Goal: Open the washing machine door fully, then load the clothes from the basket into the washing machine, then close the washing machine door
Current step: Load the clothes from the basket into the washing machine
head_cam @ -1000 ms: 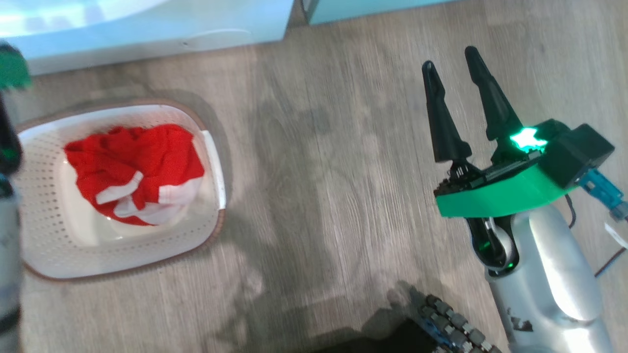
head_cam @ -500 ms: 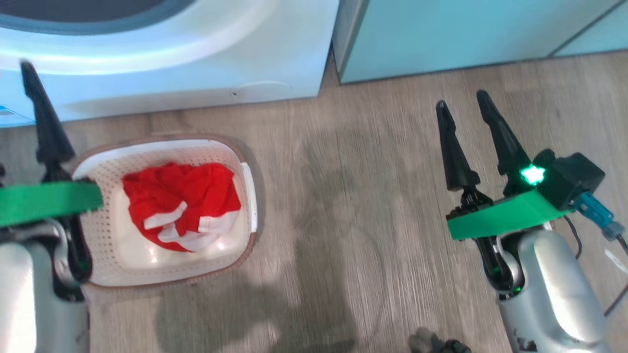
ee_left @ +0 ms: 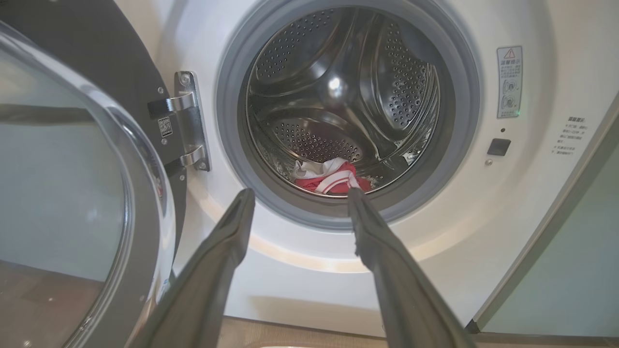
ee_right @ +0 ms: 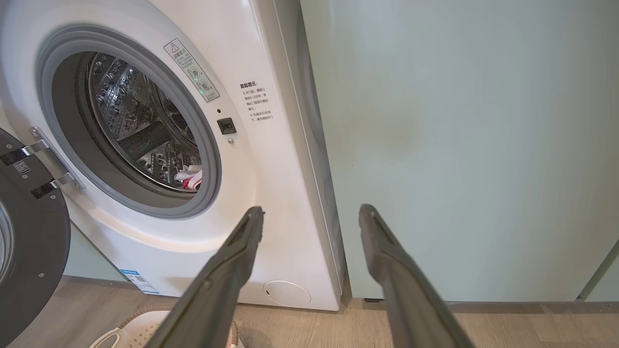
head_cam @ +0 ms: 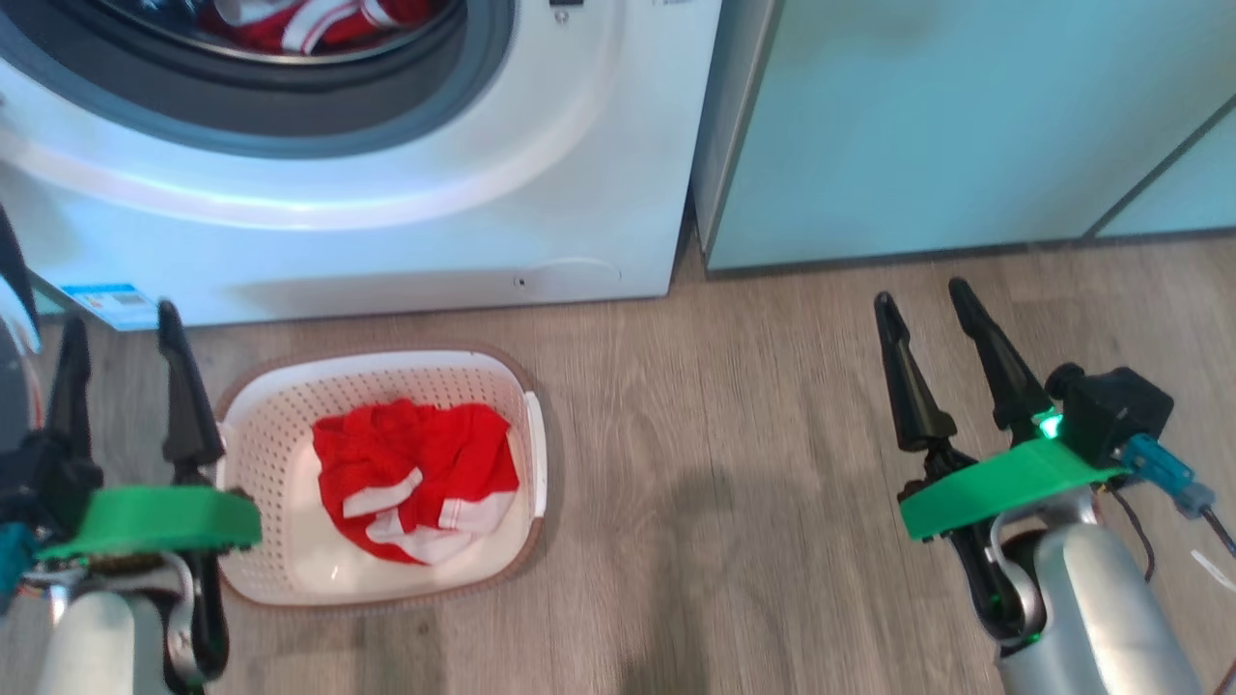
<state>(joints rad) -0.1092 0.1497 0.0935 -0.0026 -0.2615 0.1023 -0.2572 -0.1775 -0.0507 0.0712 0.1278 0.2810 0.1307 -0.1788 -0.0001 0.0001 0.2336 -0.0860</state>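
Claws released, empty: left gripper [head_cam: 121, 317] lower left, right gripper [head_cam: 920, 292] lower right; clothes [head_cam: 415, 478] in basket [head_cam: 386, 359], lower centre-left; washing machine door [ee_left: 58, 169] open

- washing machine [head_cam: 406, 232]: standing at the back of the floor [head_cam: 734, 463], cabinet [head_cam: 946, 125] standing just beside it on its right.
- washing machine door [ee_left: 63, 183]: hanging swung out on the machine's left side, hinge [ee_left: 188, 121] sitting between door and drum opening.
- drum [ee_left: 338, 87]: sitting inside the machine, one garment [ee_left: 329, 175] lying at its bottom near the front.
- basket [head_cam: 266, 444]: sitting on the floor just before the machine, below the drum opening.
- clothes [head_cam: 415, 478]: lying in the basket, bunching toward its right half.
- left gripper [head_cam: 119, 317]: hanging just left of the basket, fingers pointing toward the machine.
- right gripper [head_cam: 920, 292]: hanging well right of the basket, over the floor, before the cabinet.
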